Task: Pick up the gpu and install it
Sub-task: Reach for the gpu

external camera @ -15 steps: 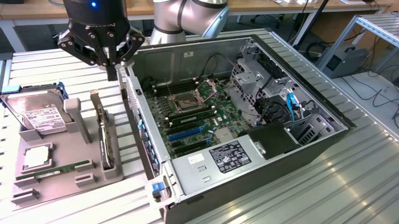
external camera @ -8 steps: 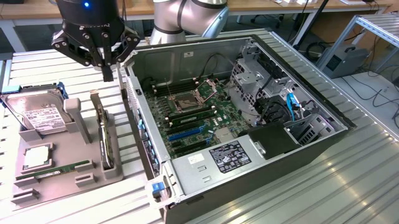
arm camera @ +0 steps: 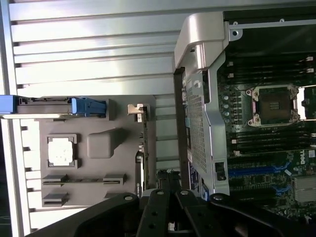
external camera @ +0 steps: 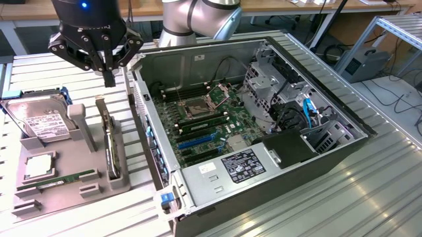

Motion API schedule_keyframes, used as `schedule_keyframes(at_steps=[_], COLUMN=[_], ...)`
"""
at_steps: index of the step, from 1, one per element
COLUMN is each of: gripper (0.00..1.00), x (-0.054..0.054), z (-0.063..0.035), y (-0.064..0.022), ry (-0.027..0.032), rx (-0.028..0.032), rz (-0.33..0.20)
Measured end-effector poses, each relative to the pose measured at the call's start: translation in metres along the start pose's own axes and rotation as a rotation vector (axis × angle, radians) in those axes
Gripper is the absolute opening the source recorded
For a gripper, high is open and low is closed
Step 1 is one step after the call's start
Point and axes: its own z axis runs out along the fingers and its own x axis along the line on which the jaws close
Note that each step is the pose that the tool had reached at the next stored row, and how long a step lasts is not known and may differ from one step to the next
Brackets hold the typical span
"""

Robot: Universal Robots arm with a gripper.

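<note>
The gpu point(external camera: 110, 148) stood on its edge in a slot of the gray holder point(external camera: 72, 197), just beside the open computer case point(external camera: 197, 59), on the exterior view's left. The gripper point(external camera: 109, 79) hung above the card's far end without touching it. Its fingers were pressed together, with nothing between them. A hard drive point(external camera: 43, 121) stood in the same holder.

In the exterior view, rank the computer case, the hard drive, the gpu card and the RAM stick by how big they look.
1. Open grey metal computer case
2. Silver boxy hard drive with white label
3. Thin dark gpu card, standing edge-on, so it looks slim
4. Narrow green RAM stick, shorter and thinner
</note>
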Motion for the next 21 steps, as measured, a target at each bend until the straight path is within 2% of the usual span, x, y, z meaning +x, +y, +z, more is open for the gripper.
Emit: schedule_keyframes(at_steps=[21], gripper=[0.11], x=[0.017], z=[-0.0004], y=[-0.0013], ry=[-0.0001], rx=[0.0003], rz=[0.000])
